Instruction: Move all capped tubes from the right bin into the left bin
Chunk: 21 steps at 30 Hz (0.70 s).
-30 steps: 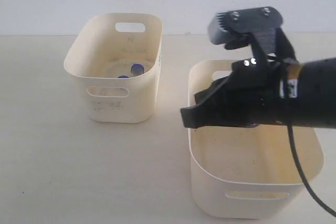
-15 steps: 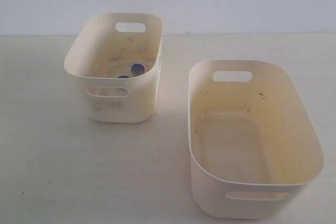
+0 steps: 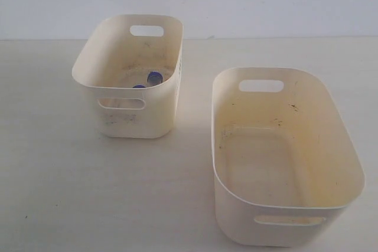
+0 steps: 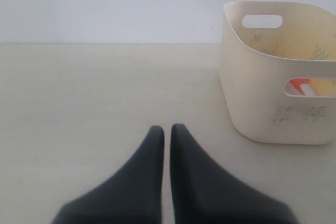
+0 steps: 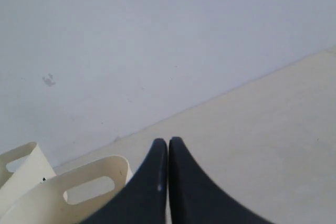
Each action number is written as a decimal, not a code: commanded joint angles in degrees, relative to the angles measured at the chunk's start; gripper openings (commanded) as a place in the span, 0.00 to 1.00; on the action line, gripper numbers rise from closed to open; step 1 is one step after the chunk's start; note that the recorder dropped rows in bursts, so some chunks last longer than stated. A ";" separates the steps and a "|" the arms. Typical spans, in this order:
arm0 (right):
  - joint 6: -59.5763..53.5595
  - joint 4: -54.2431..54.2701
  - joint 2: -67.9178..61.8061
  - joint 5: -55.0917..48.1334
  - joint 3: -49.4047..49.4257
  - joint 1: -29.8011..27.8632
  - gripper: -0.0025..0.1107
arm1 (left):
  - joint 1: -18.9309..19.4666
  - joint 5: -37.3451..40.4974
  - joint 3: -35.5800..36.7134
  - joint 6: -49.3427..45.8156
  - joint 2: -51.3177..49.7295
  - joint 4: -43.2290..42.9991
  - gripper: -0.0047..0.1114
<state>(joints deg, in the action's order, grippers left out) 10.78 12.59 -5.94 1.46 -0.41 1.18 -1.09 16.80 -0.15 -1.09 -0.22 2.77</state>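
Cream-white right bin (image 3: pixel 236 216) bare inside. Capped tubes (image 3: pixel 154 77) sitting in left bin (image 3: pixel 153 116): blue caps (image 3: pixel 139 86) showing, plus an orange-red cap (image 4: pixel 300 86). Left end effector (image 4: pixel 167 129) and right end effector (image 5: pixel 167 142) pinched together, gripping nothing. Looks finished, though full count hidden.

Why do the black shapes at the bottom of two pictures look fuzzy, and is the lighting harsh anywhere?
Left wrist view: the black jaws seem too near the lens, so their bases blur, while the smaller cream-white plastic bin stays sharp. Right wrist view: the same blur low on the jaws. Exterior view: soft, even light, barely any shadow beside the larger cream-white plastic bin, no glare.
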 commanded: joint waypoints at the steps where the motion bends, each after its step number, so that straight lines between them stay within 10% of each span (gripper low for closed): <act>1: -8.18 -0.45 3.25 -5.78 0.41 -0.08 0.02 | -0.13 0.12 0.15 0.12 0.22 0.51 0.08; 21: 2.89 -16.09 5.66 -20.01 0.41 -0.08 0.02 | -0.13 0.12 0.15 0.12 0.22 0.51 0.08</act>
<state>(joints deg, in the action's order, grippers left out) 12.80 -2.20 -1.61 -18.74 0.03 1.18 -1.09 16.80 -0.15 -1.09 -0.22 2.77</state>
